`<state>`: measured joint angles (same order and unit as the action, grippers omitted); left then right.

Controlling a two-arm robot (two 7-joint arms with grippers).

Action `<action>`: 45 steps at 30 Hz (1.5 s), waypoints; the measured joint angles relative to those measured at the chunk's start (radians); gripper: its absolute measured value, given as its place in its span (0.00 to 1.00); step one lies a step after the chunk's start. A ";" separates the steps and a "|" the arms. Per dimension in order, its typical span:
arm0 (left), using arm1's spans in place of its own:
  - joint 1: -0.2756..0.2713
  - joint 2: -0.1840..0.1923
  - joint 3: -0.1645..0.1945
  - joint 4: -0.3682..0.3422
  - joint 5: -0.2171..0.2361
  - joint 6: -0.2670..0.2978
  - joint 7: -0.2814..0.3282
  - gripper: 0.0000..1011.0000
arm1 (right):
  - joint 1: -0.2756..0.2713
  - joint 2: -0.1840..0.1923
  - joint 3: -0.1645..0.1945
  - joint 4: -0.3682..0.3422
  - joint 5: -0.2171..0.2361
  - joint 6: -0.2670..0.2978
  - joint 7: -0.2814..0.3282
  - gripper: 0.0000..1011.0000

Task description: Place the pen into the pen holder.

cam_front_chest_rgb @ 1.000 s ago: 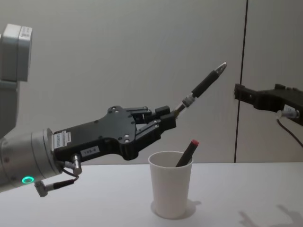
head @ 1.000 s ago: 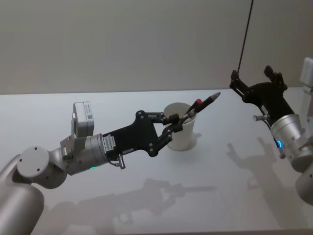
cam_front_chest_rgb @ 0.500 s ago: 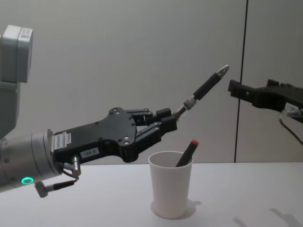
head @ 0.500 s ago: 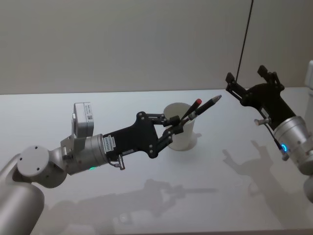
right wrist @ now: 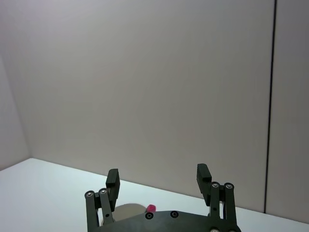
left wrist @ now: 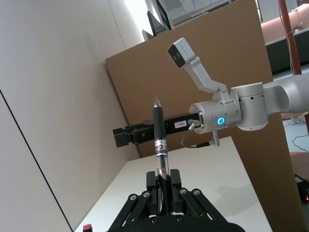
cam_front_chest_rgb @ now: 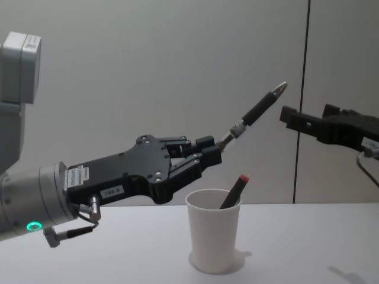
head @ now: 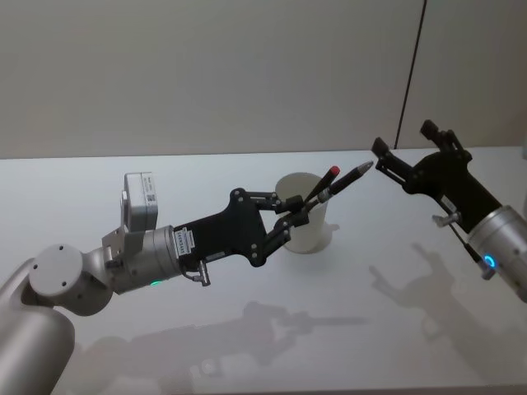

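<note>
Closing in from 3 o'clock, right gripper has neared the pen tip, fingers apart. Left gripper stays clamped on the pen, tilted toward 2 o'clock above the cup holding a red-capped marker.

The pen holder stands lower centre on the table, another pen in it. Above it, mid-frame, my left gripper holds the pen slanting upper right, toward my right gripper at right.

place: robot test lab | signs: bare white table, plain grey wall panels, cardboard screen
</note>
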<state>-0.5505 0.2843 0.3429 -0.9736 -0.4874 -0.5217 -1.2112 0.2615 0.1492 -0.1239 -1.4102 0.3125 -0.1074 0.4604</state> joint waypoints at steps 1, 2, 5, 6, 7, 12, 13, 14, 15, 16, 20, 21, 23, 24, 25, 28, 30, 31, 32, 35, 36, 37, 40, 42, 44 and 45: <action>0.000 0.000 0.000 0.000 0.000 0.000 0.000 0.18 | 0.000 0.002 0.001 0.002 0.004 -0.001 0.012 0.99; 0.000 0.000 0.000 0.000 0.000 0.000 0.000 0.18 | 0.000 0.004 0.002 0.005 0.009 -0.002 0.023 0.99; 0.000 0.000 0.000 0.001 0.000 0.000 -0.001 0.18 | 0.000 0.012 0.007 0.016 0.029 -0.007 0.075 0.99; -0.001 0.000 0.000 0.001 0.000 0.000 -0.001 0.18 | 0.001 0.015 0.008 0.020 0.033 -0.008 0.088 0.99; -0.001 0.000 0.000 0.001 0.000 0.000 -0.001 0.18 | 0.001 0.017 0.009 0.022 0.038 -0.009 0.100 0.99; -0.001 0.000 0.000 0.001 0.000 0.000 -0.002 0.18 | 0.005 0.034 0.018 0.044 0.070 -0.017 0.192 0.99; -0.001 0.000 0.000 0.001 0.000 0.000 -0.002 0.18 | 0.005 0.036 0.019 0.046 0.076 -0.018 0.209 0.99; -0.001 0.000 0.000 0.002 0.000 0.000 -0.002 0.18 | 0.006 0.040 0.020 0.052 0.085 -0.020 0.235 0.99; -0.001 0.000 0.000 0.002 0.000 0.000 -0.002 0.18 | 0.007 0.042 0.021 0.054 0.090 -0.021 0.244 0.99; -0.001 0.000 0.000 0.002 0.000 0.000 -0.002 0.18 | 0.009 0.046 0.023 0.061 0.099 -0.023 0.275 0.99; -0.001 0.000 0.000 0.002 0.000 0.000 -0.003 0.18 | 0.013 0.056 0.027 0.076 0.125 -0.026 0.349 0.99; -0.001 0.000 0.000 0.002 0.000 0.000 -0.003 0.18 | 0.014 0.058 0.027 0.078 0.128 -0.026 0.357 0.99; -0.001 0.000 0.000 0.002 0.000 0.000 -0.003 0.18 | 0.016 0.062 0.028 0.082 0.138 -0.027 0.386 0.99; -0.001 0.000 0.000 0.002 0.000 0.000 -0.003 0.18 | 0.017 0.065 0.030 0.087 0.147 -0.027 0.410 0.99; -0.001 0.000 0.000 0.002 0.000 0.000 -0.003 0.18 | 0.018 0.067 0.030 0.089 0.153 -0.027 0.426 0.99; -0.001 0.000 0.000 0.002 0.000 0.000 -0.003 0.18 | 0.020 0.073 0.031 0.096 0.169 -0.028 0.470 0.99; -0.001 0.000 0.000 0.002 0.000 0.000 -0.003 0.18 | 0.021 0.076 0.032 0.098 0.177 -0.028 0.491 0.99; -0.001 0.000 0.000 0.002 0.000 0.000 -0.003 0.18 | 0.021 0.079 0.032 0.101 0.186 -0.028 0.514 0.99; -0.001 0.000 0.000 0.002 0.000 0.000 -0.003 0.18 | 0.022 0.083 0.033 0.103 0.193 -0.028 0.535 0.99; -0.001 0.000 0.000 0.002 0.000 0.000 -0.003 0.18 | 0.022 0.087 0.033 0.106 0.203 -0.028 0.563 0.99; -0.001 0.000 0.000 0.002 0.000 0.000 -0.003 0.18 | 0.022 0.088 0.033 0.106 0.207 -0.028 0.576 0.99; -0.001 0.000 0.000 0.002 0.000 0.000 -0.003 0.18 | 0.022 0.092 0.033 0.108 0.214 -0.028 0.594 0.99; -0.001 0.000 0.000 0.002 0.000 0.000 -0.003 0.18 | 0.022 0.097 0.034 0.109 0.227 -0.027 0.634 0.99; -0.001 0.000 0.000 0.002 0.000 0.000 -0.003 0.18 | 0.022 0.100 0.034 0.110 0.234 -0.026 0.653 0.99; -0.001 0.000 0.000 0.002 0.000 0.000 -0.003 0.18 | 0.022 0.104 0.034 0.110 0.243 -0.025 0.673 0.99; -0.001 0.000 0.000 0.002 0.000 0.000 -0.003 0.18 | 0.021 0.105 0.034 0.110 0.246 -0.024 0.680 0.99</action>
<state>-0.5516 0.2843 0.3429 -0.9720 -0.4873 -0.5218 -1.2143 0.2829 0.2543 -0.0902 -1.2997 0.5582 -0.1316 1.1402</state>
